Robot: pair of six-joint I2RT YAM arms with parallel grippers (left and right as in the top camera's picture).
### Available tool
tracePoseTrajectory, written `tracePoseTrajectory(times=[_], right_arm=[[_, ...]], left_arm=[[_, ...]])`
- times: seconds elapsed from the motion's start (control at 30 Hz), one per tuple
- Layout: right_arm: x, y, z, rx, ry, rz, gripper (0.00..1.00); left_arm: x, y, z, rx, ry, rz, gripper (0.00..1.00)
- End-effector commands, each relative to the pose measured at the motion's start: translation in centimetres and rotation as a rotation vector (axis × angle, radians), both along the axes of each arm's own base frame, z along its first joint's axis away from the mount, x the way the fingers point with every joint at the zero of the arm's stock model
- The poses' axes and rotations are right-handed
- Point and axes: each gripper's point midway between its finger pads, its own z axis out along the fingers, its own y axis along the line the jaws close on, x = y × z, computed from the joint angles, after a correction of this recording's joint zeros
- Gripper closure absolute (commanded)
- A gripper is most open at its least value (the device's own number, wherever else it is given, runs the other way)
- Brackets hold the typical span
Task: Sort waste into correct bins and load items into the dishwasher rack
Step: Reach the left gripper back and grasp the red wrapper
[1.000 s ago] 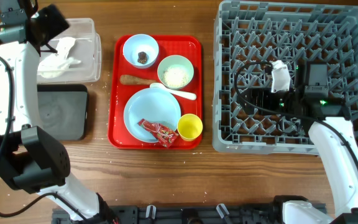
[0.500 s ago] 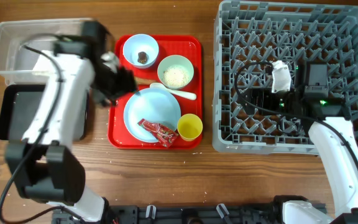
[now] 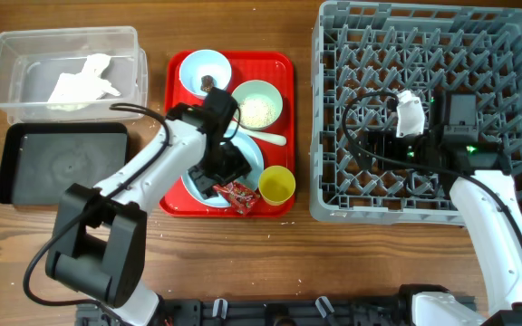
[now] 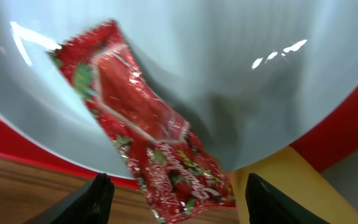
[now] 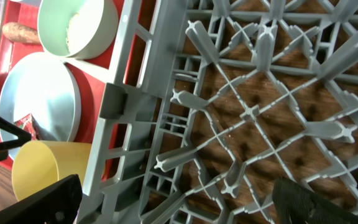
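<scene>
Napkin [image 3: 82,80] in tub [image 3: 7,54]: done. Black tray [image 3: 62,167] bare. Rack [image 3: 333,109] holds no dishes.
Plate [image 3: 250,156], lump bowl [image 3: 191,65], rice bowl [image 3: 243,92], cup [image 3: 276,185], spoon [image 3: 265,136] all on red tray [image 3: 284,68].
Left pincer [image 4: 180,198] open, straddling wrapper [image 4: 148,143] on plate, no grip.
Right pincer [image 5: 179,205] open, empty, over rack.

Robot lab bench: wooden table [image 3: 243,263], left arm [image 3: 143,177], right arm [image 3: 497,217], red tray [image 3: 172,195], dishwasher rack [image 3: 318,136].

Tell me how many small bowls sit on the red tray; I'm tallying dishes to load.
2. The blue bowl, tray's far-left corner, holds a dark lump; the green bowl, beside it, holds rice. None seems hidden.
</scene>
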Motion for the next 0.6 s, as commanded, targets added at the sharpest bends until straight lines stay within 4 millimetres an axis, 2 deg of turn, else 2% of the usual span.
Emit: tracePoseTrajectory(times=[0.0, 0.3, 0.57], right_arm=[[0.3, -0.2, 0.3, -0.007, -0.004, -0.005, 0.0], [0.3, -0.2, 0.3, -0.007, -0.002, -0.005, 0.0], [0.3, -0.2, 0.3, -0.007, -0.002, -0.005, 0.0]], left_arm=[[0.6, 1.0, -0.4, 0.062, -0.032, 0.027, 0.3], [-1.4, 1.4, -2.6, 0.055, 0.016, 0.024, 0.3], [-0.9, 1.3, -4.1, 0.045, -0.037, 0.021, 0.24]])
